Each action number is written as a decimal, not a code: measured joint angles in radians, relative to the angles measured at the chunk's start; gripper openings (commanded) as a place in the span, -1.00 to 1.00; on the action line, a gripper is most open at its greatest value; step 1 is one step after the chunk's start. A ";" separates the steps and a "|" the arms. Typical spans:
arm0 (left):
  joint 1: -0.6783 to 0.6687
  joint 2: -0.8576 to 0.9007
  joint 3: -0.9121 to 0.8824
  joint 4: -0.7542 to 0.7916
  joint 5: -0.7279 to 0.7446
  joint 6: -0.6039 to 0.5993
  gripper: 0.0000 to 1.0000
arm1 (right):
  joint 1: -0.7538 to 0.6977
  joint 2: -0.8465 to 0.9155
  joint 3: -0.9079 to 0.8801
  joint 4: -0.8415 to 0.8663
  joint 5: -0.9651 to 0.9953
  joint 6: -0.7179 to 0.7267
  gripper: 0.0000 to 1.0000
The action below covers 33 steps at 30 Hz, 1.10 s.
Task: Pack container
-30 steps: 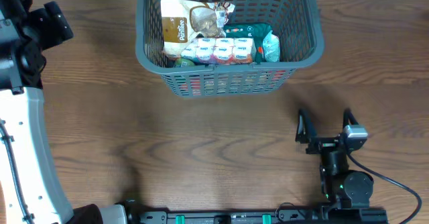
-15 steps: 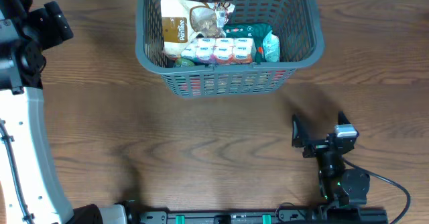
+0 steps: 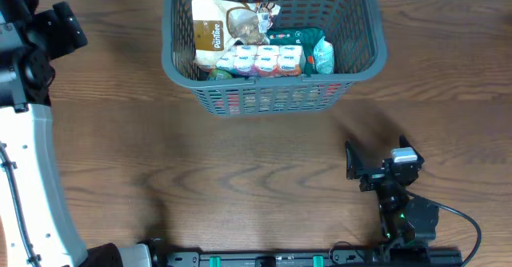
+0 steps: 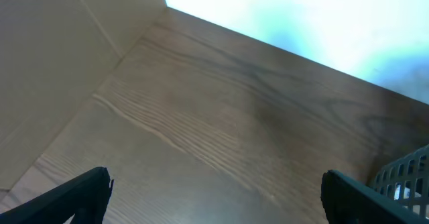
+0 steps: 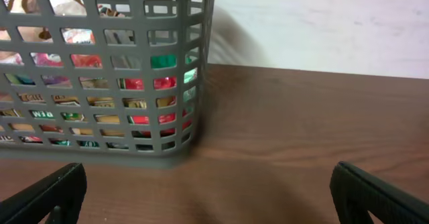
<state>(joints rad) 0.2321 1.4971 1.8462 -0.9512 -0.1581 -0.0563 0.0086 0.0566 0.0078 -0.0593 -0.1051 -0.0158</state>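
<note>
The right gripper is sitting low over the near right part of the table, its two fingers spread wide and holding nothing. Its own camera is looking straight between them at the basket's side and bare wood. The left gripper is likewise gaping and empty, out at the far left with a corner of the lattice just showing at the edge of its view.

The container is standing at the far centre of the table, well apart from the right gripper. It is carrying a tan pouch, a row of small white bottles and a green packet, all lying below the rim.

I am seeing no loose groceries on the wood, so to my eye the packing is looking about finished and the arms are settling out of the way. To do that well, I would be keeping both sets of fingers apart and empty. I would also be keeping the right arm near its base and steering clear of the basket's near wall, so nothing nudges it or disturbs the load.
</note>
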 measured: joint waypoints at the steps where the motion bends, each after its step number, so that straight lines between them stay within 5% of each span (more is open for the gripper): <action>1: 0.000 0.000 0.000 0.000 0.000 0.000 0.97 | 0.000 0.000 0.000 0.000 0.000 0.000 0.99; 33: 0.000 -0.007 0.000 -0.013 0.000 0.000 0.97 | 0.000 0.000 0.000 0.000 0.000 -0.001 0.98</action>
<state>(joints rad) 0.2321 1.4899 1.8462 -0.9646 -0.1581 -0.0559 0.0086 0.0566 0.0078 -0.0593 -0.1051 -0.0170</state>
